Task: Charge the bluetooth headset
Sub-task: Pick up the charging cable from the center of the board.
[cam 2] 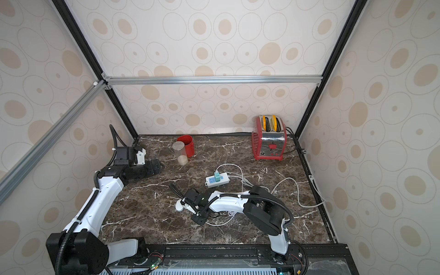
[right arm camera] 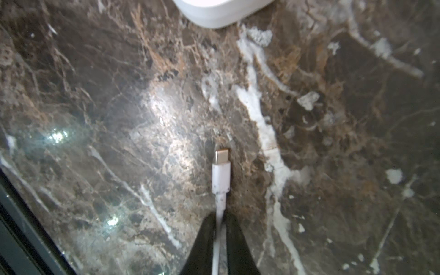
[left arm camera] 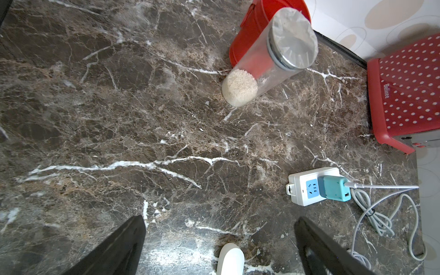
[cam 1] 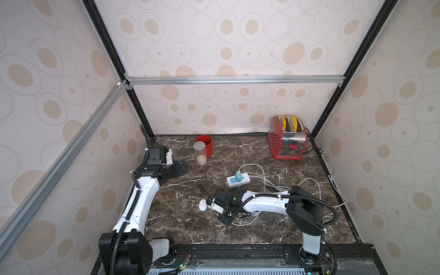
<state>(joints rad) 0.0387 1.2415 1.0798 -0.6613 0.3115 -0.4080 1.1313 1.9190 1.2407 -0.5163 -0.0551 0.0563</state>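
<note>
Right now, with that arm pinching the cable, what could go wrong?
The right jaws pinch the white charging cable behind its plug, so the plug may droop and miss. The white oval plastic case lies loose on the brown marble tabletop; a push could slide it, and the open left jaws are not steadying it.

I've got the toaster (cam 1: 288, 139) in the back right corner of the worktop (cam 1: 181, 221). Back left of centre, a canister (cam 1: 207, 142) with a lidded jar (cam 1: 200, 153) just in front of it. Mid-worktop sits the power strip (cam 1: 231, 183), charger plug (cam 1: 238, 176) in it. Nearer me, the bluetooth headset (cam 1: 203, 205) lies just left of the right gripper (right arm camera: 220, 221), the charging cable (right arm camera: 221, 176) running between its fingers (right arm camera: 204, 238), connector end toward the headset.
</note>
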